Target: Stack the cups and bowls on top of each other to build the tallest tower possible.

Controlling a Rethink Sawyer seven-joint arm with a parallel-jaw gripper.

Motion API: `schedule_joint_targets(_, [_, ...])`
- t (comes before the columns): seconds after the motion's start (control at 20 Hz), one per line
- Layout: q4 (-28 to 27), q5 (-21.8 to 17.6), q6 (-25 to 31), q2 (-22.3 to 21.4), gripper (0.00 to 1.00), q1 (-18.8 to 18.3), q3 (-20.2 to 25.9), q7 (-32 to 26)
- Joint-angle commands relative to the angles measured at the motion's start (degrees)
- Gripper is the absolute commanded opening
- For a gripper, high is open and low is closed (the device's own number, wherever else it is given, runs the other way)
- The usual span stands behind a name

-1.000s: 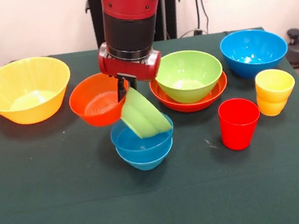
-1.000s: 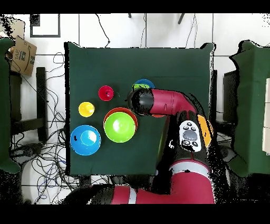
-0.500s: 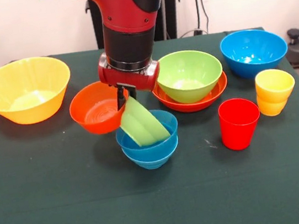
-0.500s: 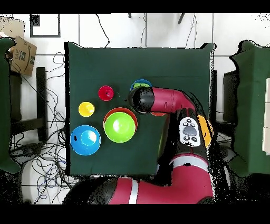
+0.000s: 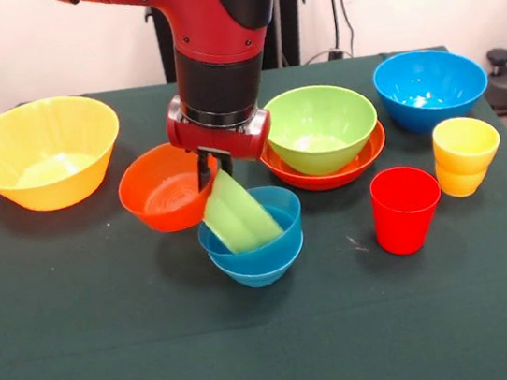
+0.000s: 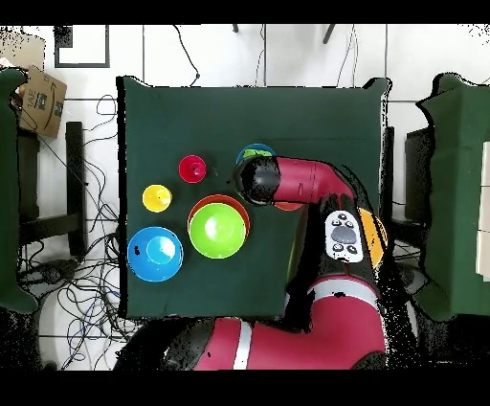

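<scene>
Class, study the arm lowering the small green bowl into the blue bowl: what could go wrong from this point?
1. The small green bowl hangs tilted in the gripper, so it may seat crooked in the small blue bowl or tip out on release.
2. The orange bowl sits right beside the gripper; the arm could knock it.

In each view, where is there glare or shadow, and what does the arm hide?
Front view: soft highlights on the large yellow bowl and the large blue bowl; a faint shadow beside the red cup. Overhead view: the arm covers most of the small blue bowl and the gripper.
</scene>
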Motion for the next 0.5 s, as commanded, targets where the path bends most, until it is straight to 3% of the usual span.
schedule_joint_targets(0.05, [-2.4, -1.2, 0.2, 0.8, 1.00, -0.2, 4.7, -0.3])
schedule_joint_targets(0.5, [-2.6, -1.2, 0.5, 0.9, 1.00, -0.2, 4.6, -0.5])
